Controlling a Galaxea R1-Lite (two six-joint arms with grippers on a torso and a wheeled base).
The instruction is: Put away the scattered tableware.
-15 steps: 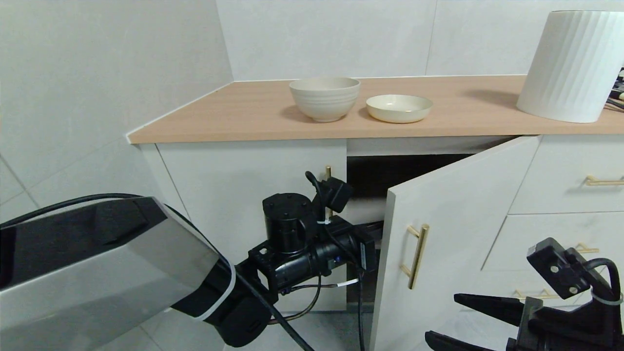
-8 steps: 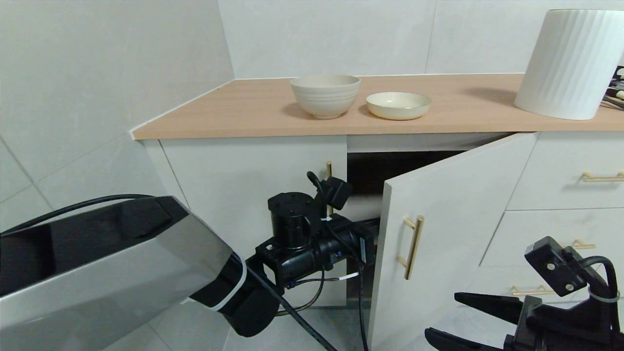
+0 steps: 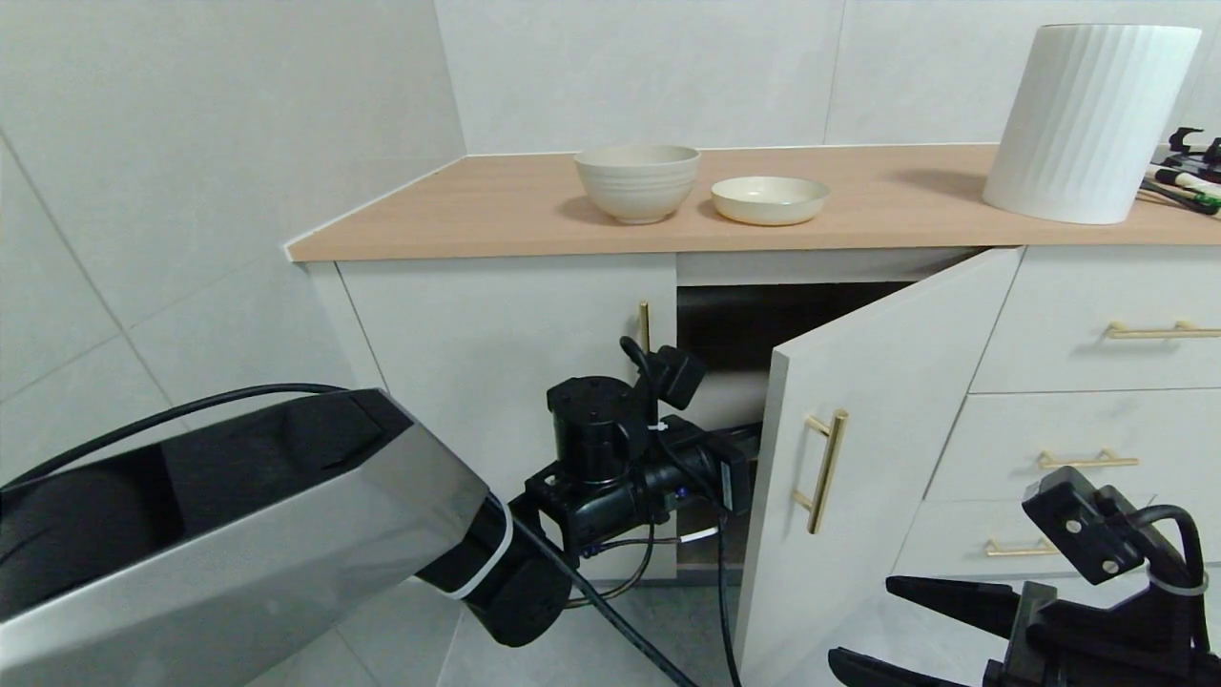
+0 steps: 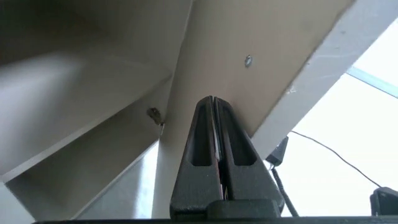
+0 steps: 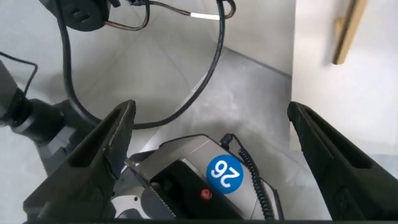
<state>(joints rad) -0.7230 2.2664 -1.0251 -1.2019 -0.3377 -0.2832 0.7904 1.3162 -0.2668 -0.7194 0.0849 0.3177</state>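
Note:
A cream ribbed bowl (image 3: 637,181) and a shallow cream dish (image 3: 770,199) stand side by side on the wooden counter (image 3: 458,215). Below them the white cabinet door (image 3: 887,429) hangs partly open. My left arm (image 3: 630,468) goes into the gap behind that door, which hides its fingers in the head view. In the left wrist view my left gripper (image 4: 213,102) is shut on nothing, its tip against the door's inner face. My right gripper (image 3: 863,620) hangs low in front of the door, open and empty, its fingers (image 5: 112,143) spread wide over the floor.
A tall white ribbed container (image 3: 1087,124) stands on the counter at the right, with tools (image 3: 1183,176) beside it. Drawers with gold handles (image 3: 1159,331) sit right of the door, which has its own gold handle (image 3: 825,469). A tiled wall closes off the left side.
The whole head view has drawn back and shifted, so the camera moved. The door looks swung slightly wider, with the left arm behind it. The right gripper stays open.

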